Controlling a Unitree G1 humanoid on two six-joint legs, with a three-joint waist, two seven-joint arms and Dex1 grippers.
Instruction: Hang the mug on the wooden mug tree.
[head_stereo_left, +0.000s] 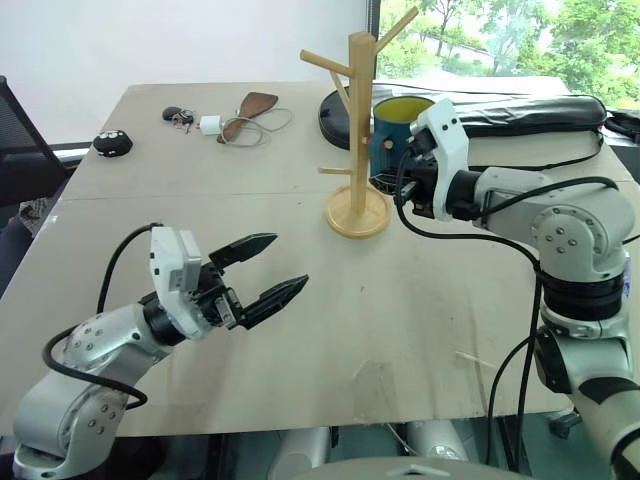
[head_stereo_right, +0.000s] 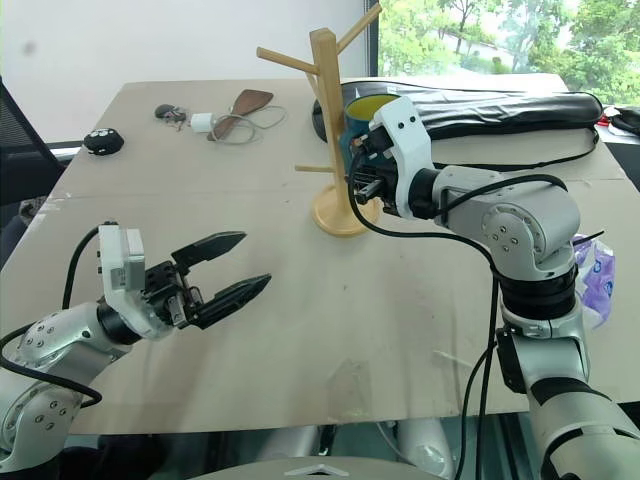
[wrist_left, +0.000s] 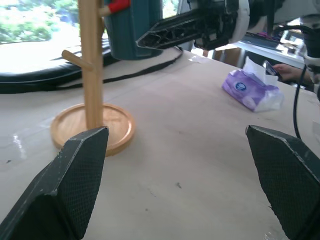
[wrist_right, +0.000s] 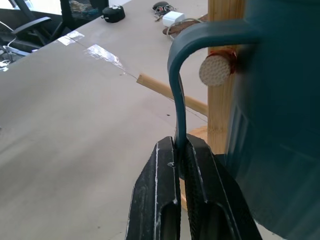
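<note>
— Grippers first: how do they stand?
— Left gripper (head_stereo_left: 262, 270) hovers over the near table (head_stereo_left: 420, 330), jaws spread, holding nothing. Right gripper (wrist_right: 181, 165) is clamped on the mug (head_stereo_left: 398, 125) handle.
— And the mug?
— Farther back, just right of the wooden mug tree (head_stereo_left: 357, 140), a peg poking through its handle.

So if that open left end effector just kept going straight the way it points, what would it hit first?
Probably the upright post of the light wooden mug tree, which stands just above the left end effector's left finger in its wrist view, though depth is hard to judge.
</note>
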